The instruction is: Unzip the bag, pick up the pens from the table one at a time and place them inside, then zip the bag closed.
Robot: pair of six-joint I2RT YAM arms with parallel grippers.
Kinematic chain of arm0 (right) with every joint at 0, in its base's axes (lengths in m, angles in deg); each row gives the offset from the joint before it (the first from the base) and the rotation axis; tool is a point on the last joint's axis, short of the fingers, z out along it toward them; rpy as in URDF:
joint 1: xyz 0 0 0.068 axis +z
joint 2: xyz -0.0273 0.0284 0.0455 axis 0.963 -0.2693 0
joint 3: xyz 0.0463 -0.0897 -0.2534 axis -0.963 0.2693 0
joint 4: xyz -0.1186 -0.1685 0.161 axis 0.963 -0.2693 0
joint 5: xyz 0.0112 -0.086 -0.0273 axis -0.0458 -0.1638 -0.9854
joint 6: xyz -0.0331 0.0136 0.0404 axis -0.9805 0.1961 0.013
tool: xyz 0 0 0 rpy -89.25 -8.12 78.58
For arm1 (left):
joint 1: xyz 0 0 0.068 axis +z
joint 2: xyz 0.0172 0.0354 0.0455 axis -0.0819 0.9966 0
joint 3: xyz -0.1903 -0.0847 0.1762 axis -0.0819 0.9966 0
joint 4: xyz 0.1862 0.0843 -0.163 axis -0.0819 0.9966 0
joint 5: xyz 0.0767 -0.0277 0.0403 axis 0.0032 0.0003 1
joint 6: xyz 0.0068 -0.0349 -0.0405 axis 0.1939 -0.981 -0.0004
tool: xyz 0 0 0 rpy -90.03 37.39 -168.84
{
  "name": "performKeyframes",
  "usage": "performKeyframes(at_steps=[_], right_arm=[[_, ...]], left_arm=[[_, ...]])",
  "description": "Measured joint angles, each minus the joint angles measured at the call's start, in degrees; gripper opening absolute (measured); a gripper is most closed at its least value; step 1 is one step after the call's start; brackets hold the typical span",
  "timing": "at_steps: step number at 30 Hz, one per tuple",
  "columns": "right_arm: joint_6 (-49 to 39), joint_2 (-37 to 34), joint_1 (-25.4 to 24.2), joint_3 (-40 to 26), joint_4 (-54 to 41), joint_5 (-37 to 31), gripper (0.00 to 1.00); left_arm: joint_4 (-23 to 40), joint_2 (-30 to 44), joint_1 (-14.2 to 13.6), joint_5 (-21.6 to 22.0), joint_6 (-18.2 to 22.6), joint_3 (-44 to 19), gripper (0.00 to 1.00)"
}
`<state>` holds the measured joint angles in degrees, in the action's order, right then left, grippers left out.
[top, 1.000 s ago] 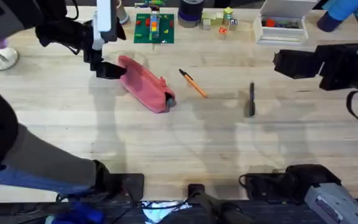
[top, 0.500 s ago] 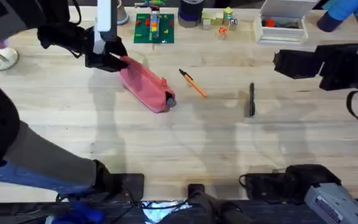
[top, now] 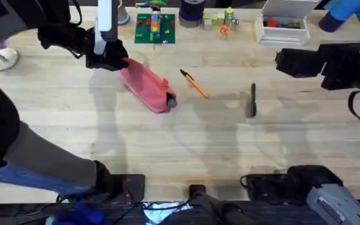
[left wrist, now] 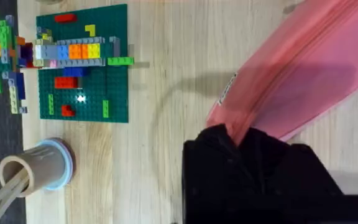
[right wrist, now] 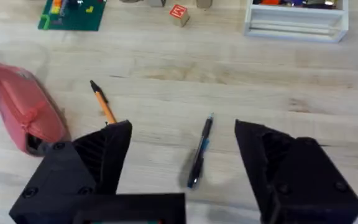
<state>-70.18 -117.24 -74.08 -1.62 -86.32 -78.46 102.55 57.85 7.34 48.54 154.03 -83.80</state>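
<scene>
The pink bag (top: 147, 87) lies slanted on the table (top: 186, 144), left of centre, its zipper closed as far as I can see. My left gripper (top: 114, 62) is at the bag's far left end; in the left wrist view its black fingers (left wrist: 216, 162) are shut on the tip of the bag (left wrist: 291, 74). To the right of the bag lies the orange pen (top: 194, 84), and the dark pen (top: 253, 100) is farther right. My right gripper (top: 280, 64) hovers open at the right. In the right wrist view the dark pen (right wrist: 199, 152) lies ahead between the right gripper's (right wrist: 182, 134) spread fingers.
A green brick baseplate (top: 155, 28), small blocks (top: 220, 22) and a white tray (top: 284, 28) line the table's far edge. A cup holding sticks (left wrist: 39, 174) stands near the baseplate. The table's near half is bare wood.
My left gripper moved from beside the bag's left end up onto that end and closed on it. The pens and the right arm have not moved.
</scene>
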Motion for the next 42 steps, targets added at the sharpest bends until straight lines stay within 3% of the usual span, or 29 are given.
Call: performKeyframes(at_steps=[11, 19, 27, 35, 42], right_arm=[[13.34, 0.0, 0.51, 0.0, 0.37, 1.32, 0.996], [14.41, -5.06, 11.32, -0.13, 4.64, 3.71, 0.996], [14.59, -17.2, 21.97, -3.41, 12.35, 3.85, 0.996], [16.4, -28.14, 26.88, -10.19, 12.66, 3.85, 0.996], [20.47, -30.45, 28.67, -11.15, 12.66, 4.11, 0.996]], left_arm=[[-0.04, 0.0, 0.0, 0.02, 0.0, 0.0, 0.045], [-0.07, 0.0, 0.0, 0.0, 0.0, 0.0, 0.044], [-0.07, 0.0, 0.0, 0.0, 0.0, 0.0, 0.043], [-0.07, 0.0, 0.0, 0.0, 0.0, 0.0, 0.043], [-0.07, 0.0, 0.0, 0.0, 0.0, 0.0, 0.043]])
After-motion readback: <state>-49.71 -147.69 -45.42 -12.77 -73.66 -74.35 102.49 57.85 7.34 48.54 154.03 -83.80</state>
